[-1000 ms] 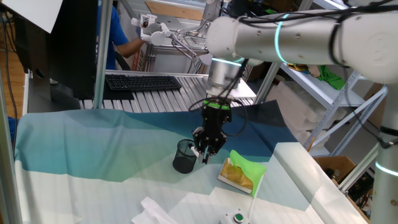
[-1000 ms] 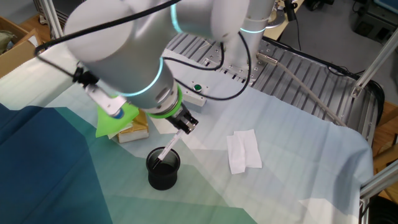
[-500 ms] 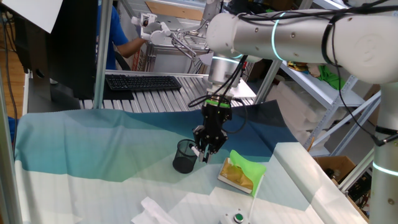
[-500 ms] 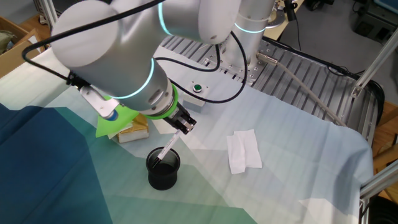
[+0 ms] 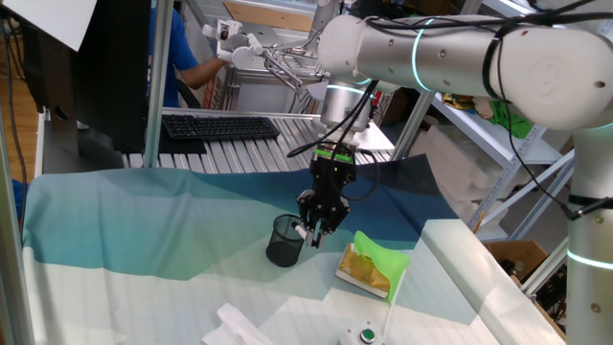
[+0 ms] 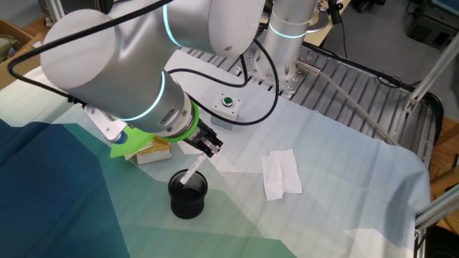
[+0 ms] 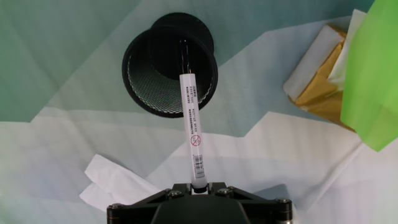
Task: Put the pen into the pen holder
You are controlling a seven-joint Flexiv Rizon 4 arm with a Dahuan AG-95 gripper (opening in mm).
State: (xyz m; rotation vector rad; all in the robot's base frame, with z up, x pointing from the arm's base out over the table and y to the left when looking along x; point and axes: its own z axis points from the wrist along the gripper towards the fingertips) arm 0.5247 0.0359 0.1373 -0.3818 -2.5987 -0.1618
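Observation:
The pen holder (image 5: 283, 242) is a black mesh cup standing on the blue-green cloth; it also shows in the other fixed view (image 6: 188, 199) and in the hand view (image 7: 140, 84). My gripper (image 5: 316, 226) hangs just right of and above the cup, also seen in the other fixed view (image 6: 204, 147) and the hand view (image 7: 198, 184). It is shut on the pen (image 7: 193, 118), a pale barrel with printed labels. The pen (image 6: 191, 171) slants down from the jaws, and its dark end sits inside the cup's mouth.
A yellow sponge block with a green cloth (image 5: 374, 264) lies right of the cup, also in the other fixed view (image 6: 142, 144) and hand view (image 7: 348, 74). A white tissue (image 6: 281, 173) lies on the cloth. A green button box (image 6: 228, 102) and a keyboard (image 5: 220, 126) sit further off.
The arm has shifted a little to the left in the other fixed view, but the gripper and pen stay about where they were. The pen's dark end stays in the cup.

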